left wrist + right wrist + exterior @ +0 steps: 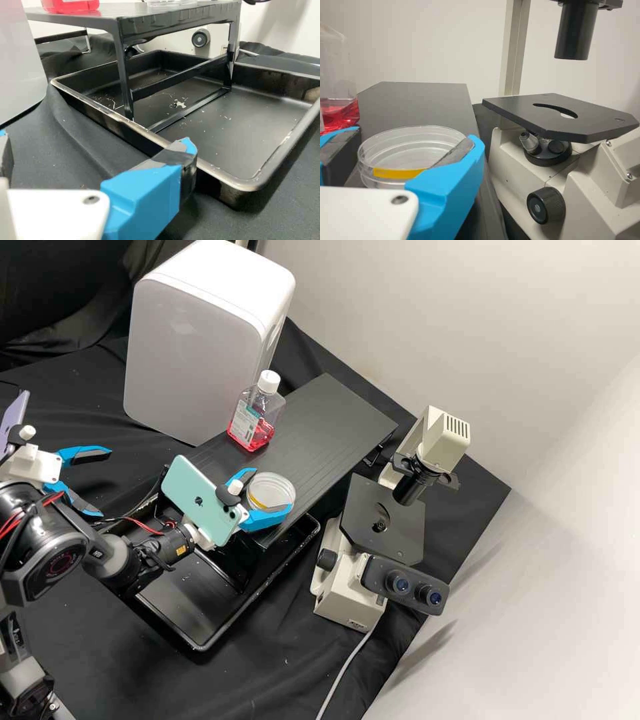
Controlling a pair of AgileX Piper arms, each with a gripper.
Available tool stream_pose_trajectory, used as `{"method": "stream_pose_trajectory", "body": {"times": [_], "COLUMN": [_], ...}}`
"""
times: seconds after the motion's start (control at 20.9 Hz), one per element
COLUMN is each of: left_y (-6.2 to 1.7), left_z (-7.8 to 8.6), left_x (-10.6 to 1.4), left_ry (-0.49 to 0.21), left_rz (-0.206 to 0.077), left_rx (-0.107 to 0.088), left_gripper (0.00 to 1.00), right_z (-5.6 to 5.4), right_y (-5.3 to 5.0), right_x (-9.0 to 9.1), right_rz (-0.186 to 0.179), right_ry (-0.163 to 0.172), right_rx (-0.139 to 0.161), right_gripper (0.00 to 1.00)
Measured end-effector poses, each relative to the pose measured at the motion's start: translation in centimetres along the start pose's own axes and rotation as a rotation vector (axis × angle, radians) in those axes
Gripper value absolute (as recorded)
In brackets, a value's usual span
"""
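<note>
Nearest me, at lower left, the left tool [85, 479] hangs wide open and empty over the desk [267, 667]. Mid-frame, the right tool [263, 499] is closed around the dish [272, 488] at the near edge of the rack [333, 427]. I judge this to be the placing, so the set-down would call for keeping the dish level and clear of the microscope [353, 573].

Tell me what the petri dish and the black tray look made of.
The petri dish looks like clear glossy plastic, possibly glass: thin see-through wall. The black tray is probably coated metal, semi-matte: rolled rim with worn, scuffed patches.
</note>
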Motion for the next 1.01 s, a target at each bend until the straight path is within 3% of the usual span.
{"method": "stream_pose_trajectory", "body": {"times": [0.24,0.57,1.01], "left_y": [0.00,0.00,0.00], "left_z": [0.0,0.0,0.0], "left_x": [0.0,0.0,0.0], "left_ry": [0.000,0.000,0.000], "left_rz": [0.000,0.000,0.000], "left_rx": [0.000,0.000,0.000], "left_gripper": [1.00,1.00,1.00], "right_z": [-1.1,-1.9,-1.8], "right_y": [-1.1,-1.9,-2.0], "right_x": [-0.1,-0.3,-0.2], "right_rz": [-0.040,-0.070,-0.070], "right_ry": [0.041,0.072,0.065], "right_rx": [-0.014,-0.039,-0.038], "right_gripper": [0.00,0.00,0.00]}}
